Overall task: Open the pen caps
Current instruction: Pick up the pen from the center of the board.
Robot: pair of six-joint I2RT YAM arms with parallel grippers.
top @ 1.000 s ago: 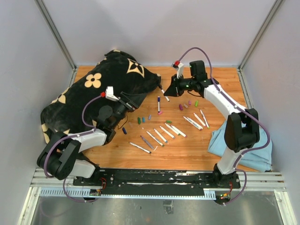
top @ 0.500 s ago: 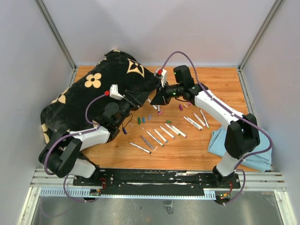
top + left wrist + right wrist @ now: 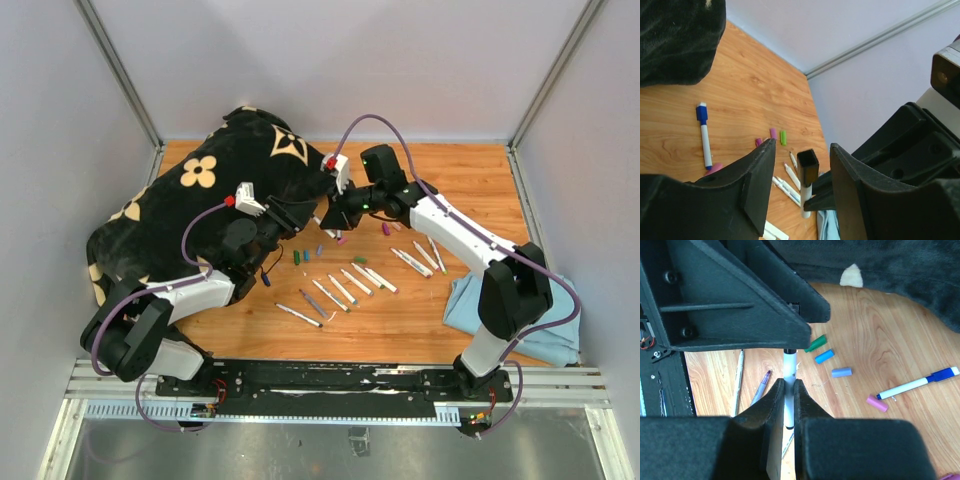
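Black cap (image 3: 808, 166) tops upright marker (image 3: 805, 199); coloured caps (image 3: 824, 356) apparently lie loose.

Wooden tabletop (image 3: 470, 170), pale lilac walls on three sides. A large black plush item (image 3: 200, 200) with beige flower prints fills the far-left corner; cushion or bag, can't tell from here. Blue-grey cloth (image 3: 555, 340) lies crumpled at the near right edge. White marker barrels (image 3: 342, 289) lie loosely side by side mid-table. A black rail (image 3: 330, 380) runs along the near edge.
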